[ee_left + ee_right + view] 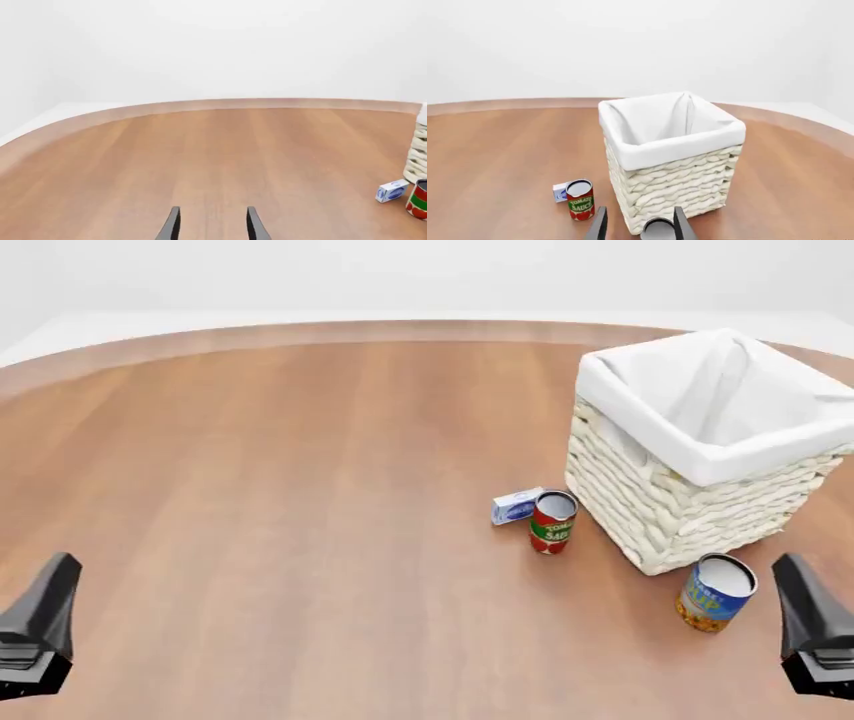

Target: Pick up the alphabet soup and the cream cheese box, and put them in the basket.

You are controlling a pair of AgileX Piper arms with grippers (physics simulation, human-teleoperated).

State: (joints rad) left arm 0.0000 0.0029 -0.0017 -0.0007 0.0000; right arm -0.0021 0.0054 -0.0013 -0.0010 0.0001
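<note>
On the desk (267,490), toward its right half in the front view, stands the basket (694,490), upright, its white cloth lining folded over the rim and nothing showing inside it. Just beside the basket's near corner stands the soup (714,593), upright, blue label above a yellow-orange band and a plain pale top; whether it touches the wicker I cannot tell. To the left of the basket, near its wall but apart from it, stands a red can (551,522) with a green band, also upright. The box (517,506) lies flat just behind and to the left of that can, very close to it; contact cannot be made out.

Both arms sit low at the near edge of the front view, well apart. The left tool (212,225) hangs over bare desk with its fingers spread and nothing between them; the box (391,191), the red can (419,200) and a strip of basket (419,160) show only at the margin of its wrist view. The right tool (639,225) is also spread and pinches nothing, though the pale top of the soup (657,227) shows between its fingertips, with the basket (670,165) directly beyond and the red can (580,200) and box (560,192) off to one side.
</note>
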